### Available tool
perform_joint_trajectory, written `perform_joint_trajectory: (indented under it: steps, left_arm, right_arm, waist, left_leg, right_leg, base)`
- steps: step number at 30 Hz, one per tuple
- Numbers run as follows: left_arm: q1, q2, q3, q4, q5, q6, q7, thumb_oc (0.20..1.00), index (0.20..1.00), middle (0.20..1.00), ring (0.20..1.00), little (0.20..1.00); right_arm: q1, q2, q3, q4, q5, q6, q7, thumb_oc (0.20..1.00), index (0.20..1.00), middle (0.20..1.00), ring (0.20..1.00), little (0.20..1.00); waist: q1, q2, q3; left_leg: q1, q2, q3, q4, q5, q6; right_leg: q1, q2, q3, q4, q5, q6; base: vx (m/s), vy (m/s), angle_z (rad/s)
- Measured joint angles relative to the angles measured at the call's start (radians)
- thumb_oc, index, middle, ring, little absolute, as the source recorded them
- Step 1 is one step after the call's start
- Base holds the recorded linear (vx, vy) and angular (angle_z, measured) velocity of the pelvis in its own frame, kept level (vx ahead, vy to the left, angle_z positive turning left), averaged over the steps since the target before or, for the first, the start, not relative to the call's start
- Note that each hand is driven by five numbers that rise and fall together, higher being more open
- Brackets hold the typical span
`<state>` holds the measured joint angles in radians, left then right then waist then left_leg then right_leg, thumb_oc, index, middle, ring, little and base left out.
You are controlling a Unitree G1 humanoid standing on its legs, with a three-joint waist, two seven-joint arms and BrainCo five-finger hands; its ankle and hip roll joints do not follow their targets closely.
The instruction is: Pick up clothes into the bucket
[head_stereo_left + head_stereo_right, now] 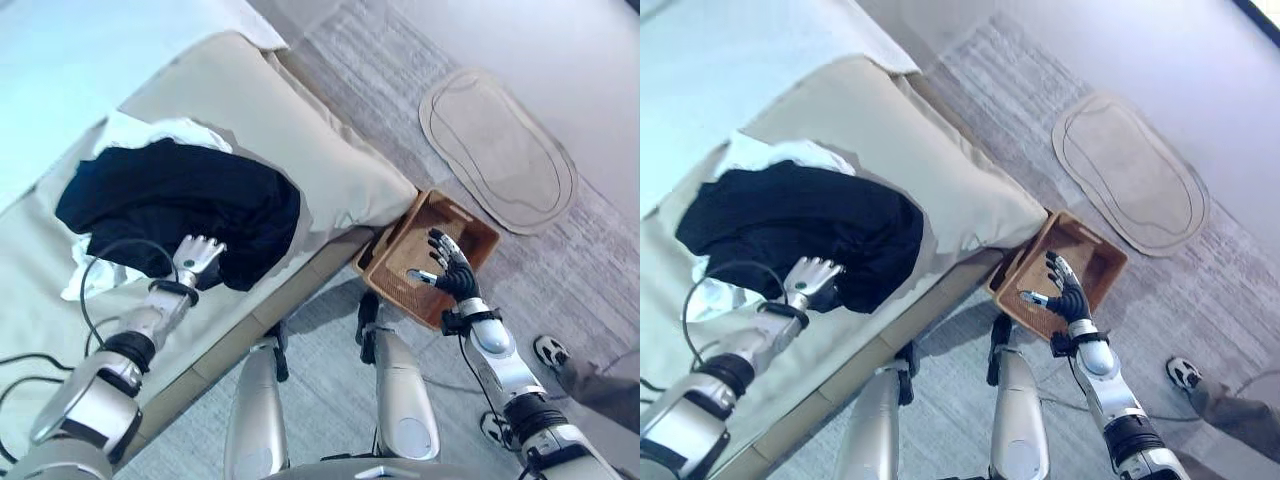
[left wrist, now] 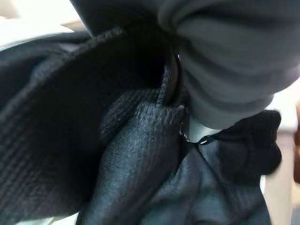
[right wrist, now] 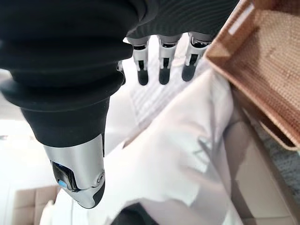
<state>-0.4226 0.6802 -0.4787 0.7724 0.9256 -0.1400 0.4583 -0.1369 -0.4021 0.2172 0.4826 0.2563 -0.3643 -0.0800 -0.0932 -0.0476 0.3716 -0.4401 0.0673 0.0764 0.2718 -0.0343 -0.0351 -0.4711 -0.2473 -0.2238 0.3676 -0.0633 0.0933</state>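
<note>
Clothes [image 1: 180, 205], dark heap on bed [image 1: 330, 165], lie right at left hand [image 1: 198, 255], fingers curled on cloth edge; right hand [image 1: 450, 270] spread, empty, over basket [image 1: 470, 225] on floor.

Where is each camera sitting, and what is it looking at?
Left eye view: on the robot's head, looking down at the black clothes on the bed; left hand on them, right hand over the basket.
Right eye view: beside it, same scene, plus a person's shoe.
Left wrist view: on the left wrist, pressed against the black clothes.
Right wrist view: on the right wrist, looking along straight fingers toward white cloth.
Both eye views and the right wrist view show the basket.
</note>
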Motion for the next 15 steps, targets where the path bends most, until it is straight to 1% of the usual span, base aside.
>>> perform_joint_trajectory:
  steps: [1,2,3,4,5,6,7,8,10,12,14,15]
  left_arm:
    - [0.041,0.000,0.037,-0.061,-0.005,-0.004,0.004,0.200,0.200,0.200,0.200,0.200]
    - [0.060,0.000,0.046,-0.096,-0.007,-0.005,0.008,0.200,0.200,0.200,0.200,0.200]
    - [0.117,0.006,0.107,-0.189,-0.007,-0.017,-0.001,0.200,0.200,0.200,0.200,0.200]
    - [0.179,0.007,0.173,-0.308,-0.023,-0.033,0.005,0.200,0.200,0.200,0.200,0.200]
    - [0.211,0.004,0.210,-0.350,-0.031,-0.044,0.003,0.200,0.200,0.200,0.200,0.200]
    - [0.240,0.000,0.239,-0.385,-0.040,-0.047,0.004,0.200,0.200,0.200,0.200,0.200]
    - [0.261,-0.001,0.257,-0.411,-0.046,-0.052,0.005,0.200,0.200,0.200,0.200,0.200]
    - [0.298,-0.007,0.298,-0.462,-0.049,-0.055,-0.006,0.200,0.200,0.200,0.200,0.200]
    - [0.322,-0.010,0.311,-0.501,-0.083,-0.083,-0.009,0.200,0.200,0.200,0.200,0.200]
    - [0.356,-0.045,0.351,-0.576,-0.129,-0.119,-0.028,0.200,0.200,0.200,0.200,0.200]
    - [0.366,-0.054,0.351,-0.632,-0.168,-0.151,-0.046,0.200,0.200,0.200,0.200,0.200]
    - [0.366,-0.066,0.354,-0.654,-0.209,-0.167,-0.066,0.200,0.200,0.200,0.200,0.200]
  right_arm:
    - [0.013,0.002,0.000,0.006,-0.011,0.001,-0.003,1.000,1.000,1.000,1.000,1.000]
    - [0.027,0.000,0.001,0.008,-0.015,0.001,-0.004,1.000,1.000,1.000,1.000,1.000]
    - [0.023,0.004,-0.004,0.008,-0.033,0.008,-0.004,1.000,1.000,1.000,1.000,1.000]
    - [0.036,0.003,-0.011,0.010,-0.049,0.017,-0.004,1.000,1.000,1.000,1.000,1.000]
    - [0.042,0.005,-0.010,0.014,-0.060,0.022,-0.004,1.000,1.000,1.000,1.000,1.000]
    - [0.043,0.006,-0.010,0.012,-0.071,0.023,-0.004,1.000,1.000,1.000,1.000,1.000]
    - [0.040,0.005,-0.010,0.013,-0.084,0.026,-0.004,1.000,1.000,1.000,1.000,1.000]
    - [0.039,0.011,-0.009,0.014,-0.100,0.033,-0.002,1.000,1.000,1.000,1.000,1.000]
    - [0.030,0.013,-0.009,0.013,-0.117,0.037,-0.001,1.000,1.000,1.000,1.000,1.000]
    - [0.031,0.017,-0.008,0.013,-0.134,0.043,0.003,1.000,1.000,1.000,1.000,1.000]
    - [0.040,0.020,-0.005,0.014,-0.145,0.046,0.009,1.000,1.000,1.000,1.000,1.000]
    - [0.036,0.024,0.008,0.014,-0.149,0.054,0.011,1.000,1.000,1.000,1.000,1.000]
  waist:
    - [0.001,0.001,-0.003]
    - [0.002,0.005,-0.011]
    - [0.025,0.013,-0.014]
    - [0.036,0.025,-0.023]
    - [0.051,0.033,-0.031]
    - [0.052,0.039,-0.042]
    - [0.061,0.052,-0.074]
    - [0.060,0.061,-0.086]
    - [0.063,0.072,-0.111]
    - [0.061,0.074,-0.126]
    - [0.059,0.071,-0.143]
    - [0.063,0.073,-0.149]
  left_leg:
    - [0.031,-0.002,0.000,-0.025,0.016,-0.001]
    - [0.049,-0.004,-0.004,-0.044,0.024,0.000]
    - [0.087,-0.003,-0.008,-0.075,0.033,0.001]
    - [0.135,-0.002,-0.019,-0.110,0.044,0.000]
    - [0.159,-0.002,-0.026,-0.128,0.046,-0.003]
    - [0.179,-0.001,-0.027,-0.144,0.050,-0.004]
    - [0.189,-0.001,-0.029,-0.161,0.053,-0.003]
    - [0.208,-0.001,-0.032,-0.180,0.058,-0.004]
    - [0.227,-0.003,-0.037,-0.195,0.063,-0.001]
    - [0.255,-0.004,-0.037,-0.213,0.066,-0.001]
    - [0.265,-0.003,-0.038,-0.219,0.066,-0.002]
    - [0.283,-0.002,-0.037,-0.225,0.067,-0.002]
  right_leg:
    - [0.029,0.003,-0.005,-0.021,0.009,0.001]
    - [0.048,0.004,-0.009,-0.035,0.010,0.002]
    - [0.090,0.005,-0.030,-0.061,0.014,0.004]
    - [0.145,0.015,-0.041,-0.099,0.022,0.004]
    - [0.176,0.019,-0.051,-0.120,0.023,0.005]
    - [0.198,0.022,-0.057,-0.138,0.027,0.009]
    - [0.215,0.026,-0.064,-0.161,0.031,0.012]
    - [0.241,0.030,-0.072,-0.187,0.038,0.019]
    - [0.270,0.033,-0.080,-0.216,0.046,0.019]
    - [0.304,0.038,-0.086,-0.246,0.054,0.024]
    - [0.321,0.044,-0.088,-0.268,0.062,0.025]
    - [0.343,0.048,-0.089,-0.282,0.066,0.026]
  base:
    - [0.07,-0.045,0.14]
    - [0.08,-0.048,0.14]
    - [0.05,-0.041,0.21]
    - [0.04,-0.039,0.23]
    - [0.05,-0.037,0.21]
    - [0.06,-0.035,0.13]
    - [0.06,-0.034,0.10]
    - [0.05,-0.037,0.10]
    - [0.03,-0.017,0.10]
    - [0.05,-0.026,0.04]
    - [0.07,-0.036,0.00]
    - [0.04,-0.021,-0.03]
